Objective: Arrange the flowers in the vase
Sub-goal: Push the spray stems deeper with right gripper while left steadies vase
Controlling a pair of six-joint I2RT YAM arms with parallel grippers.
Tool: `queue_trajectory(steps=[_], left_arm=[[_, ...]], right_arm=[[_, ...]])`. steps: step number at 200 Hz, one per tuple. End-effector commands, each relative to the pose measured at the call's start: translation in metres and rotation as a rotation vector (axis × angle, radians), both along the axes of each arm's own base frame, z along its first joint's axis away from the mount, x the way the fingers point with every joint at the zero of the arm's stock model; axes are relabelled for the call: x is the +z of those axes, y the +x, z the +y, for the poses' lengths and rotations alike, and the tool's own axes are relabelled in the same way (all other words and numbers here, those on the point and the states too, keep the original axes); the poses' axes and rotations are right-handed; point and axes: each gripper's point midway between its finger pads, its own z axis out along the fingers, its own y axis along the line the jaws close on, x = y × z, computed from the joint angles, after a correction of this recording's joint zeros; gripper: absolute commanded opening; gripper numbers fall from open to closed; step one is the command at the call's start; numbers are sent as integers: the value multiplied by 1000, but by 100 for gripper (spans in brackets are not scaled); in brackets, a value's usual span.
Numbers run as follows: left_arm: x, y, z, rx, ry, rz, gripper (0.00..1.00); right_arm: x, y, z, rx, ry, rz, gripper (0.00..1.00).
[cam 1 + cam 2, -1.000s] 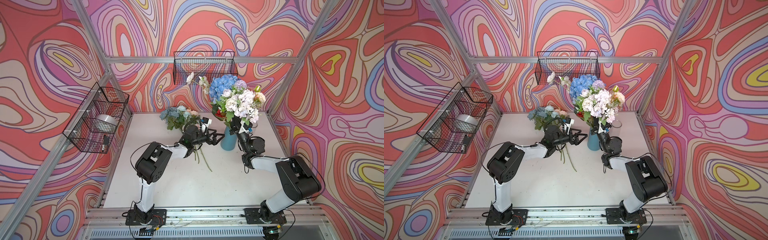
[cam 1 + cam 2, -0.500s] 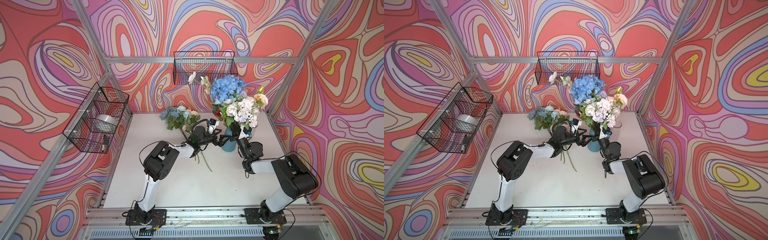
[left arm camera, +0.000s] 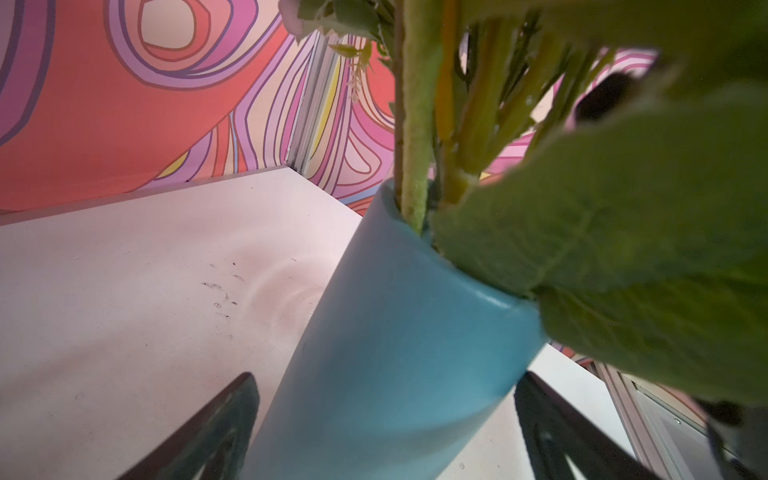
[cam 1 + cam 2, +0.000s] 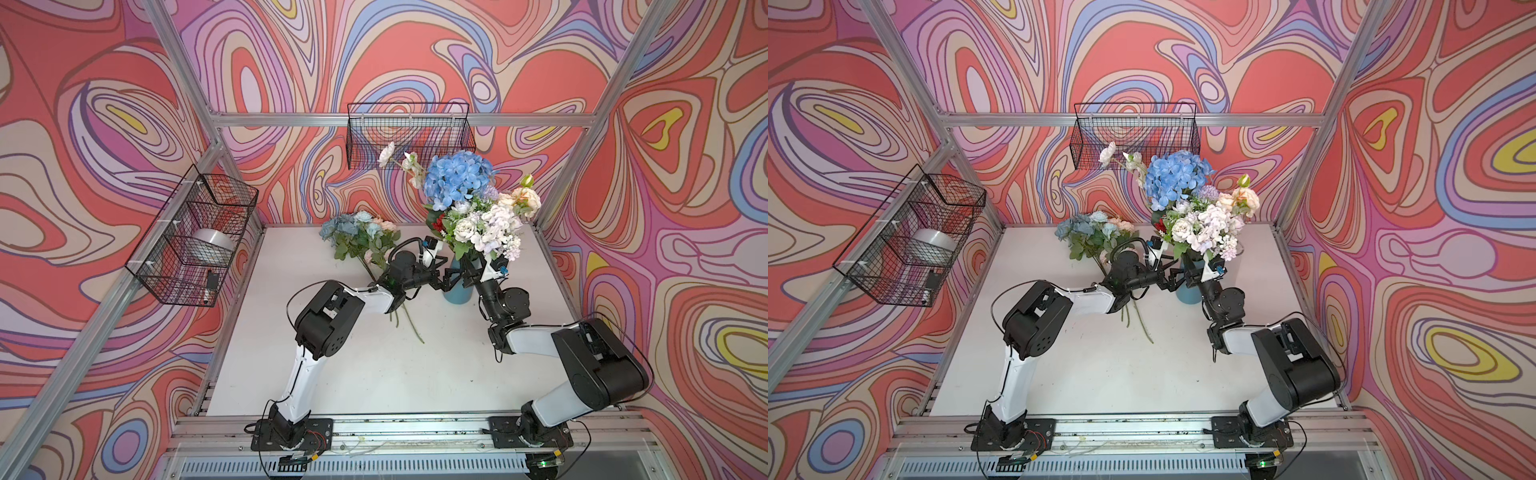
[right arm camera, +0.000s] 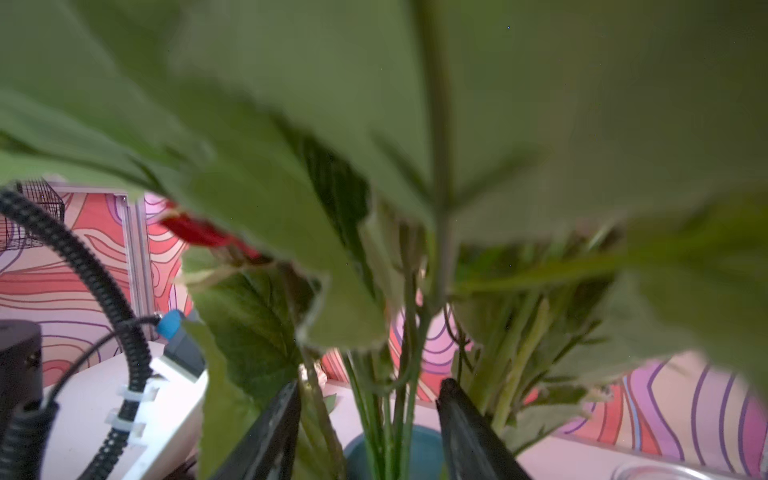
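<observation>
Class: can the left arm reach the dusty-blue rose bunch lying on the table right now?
Probably yes: the dusty-blue rose bunch lies uncovered beside it, stems under its forearm; the left gripper, jaws open astride the blue cylindrical vase, must back off first.

This is a robotics lab test cell. An aluminium frame [image 4: 282, 119] of slotted bars boxes in a bare white table [image 4: 374, 374]. The walls [image 4: 104, 124] on the left, right and far sides are flat panels printed with swirling red, pink and blue patterns. The left arm [image 4: 328, 316] and the right arm [image 4: 598, 365] are bolted to a metal rail [image 4: 415, 428] along the near edge, with exposed wiring at their bases. A wire basket [image 4: 187, 245] hangs on the left wall and a second wire basket [image 4: 409, 133] on the far wall. Flowers [image 4: 457, 183] in a blue vase [image 4: 457, 293] stand toward the far side.
</observation>
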Motion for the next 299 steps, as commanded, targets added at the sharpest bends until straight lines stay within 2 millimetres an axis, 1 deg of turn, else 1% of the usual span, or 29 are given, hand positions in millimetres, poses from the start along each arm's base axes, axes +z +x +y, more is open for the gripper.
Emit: queue_trajectory(steps=[1,24,39,44,45,46,47,65,78,83,99,117,133,165,192,221,242,264,299], left_arm=[[7,3,-5,8,-23,-37,98],[7,2,-5,4,-27,-31,98],[7,1,-5,2,-30,-27,98],[7,1,-5,1,-30,-25,98],[7,1,-5,0,-31,-25,98],[8,1,-5,0,-32,-26,98],[8,1,-5,0,-32,-26,98],[9,1,-5,-1,-32,-26,98],[9,0,-4,0,-27,-26,98],[9,0,-4,1,-26,-27,98],[7,-1,-3,2,-21,-25,98],[5,-1,-3,2,-18,-20,98],[3,-1,-3,2,-17,-18,98],[4,-2,-3,-1,-18,-14,98],[4,-4,-1,1,-17,-12,98],[2,-6,1,4,-13,-9,98],[0,-6,2,4,-14,-8,98],[1,-6,1,4,-18,-9,98],[5,-7,3,10,-27,-16,98]], right_arm=[[19,-5,1,7,-18,-9,58],[37,-11,0,-1,-38,-27,58],[45,-11,0,-4,-49,-45,52],[47,-11,1,-3,-53,-47,47],[48,-11,1,-3,-55,-50,45],[48,-11,1,-3,-55,-50,45],[48,-10,1,-4,-56,-51,42],[47,-7,2,-6,-70,-56,15],[43,-7,4,3,-72,-51,2],[41,-7,5,6,-73,-48,0],[34,-12,5,20,-69,-42,0],[19,-18,4,31,-57,-22,0],[3,-20,-1,22,-30,8,0],[-26,-12,-12,-44,-7,73,0],[-49,-2,-14,-70,-3,134,0],[-62,1,-16,-76,10,168,0],[-76,1,-17,-84,1,209,0],[-87,0,-16,-78,-9,245,0],[-99,0,-12,-58,-26,288,0]])
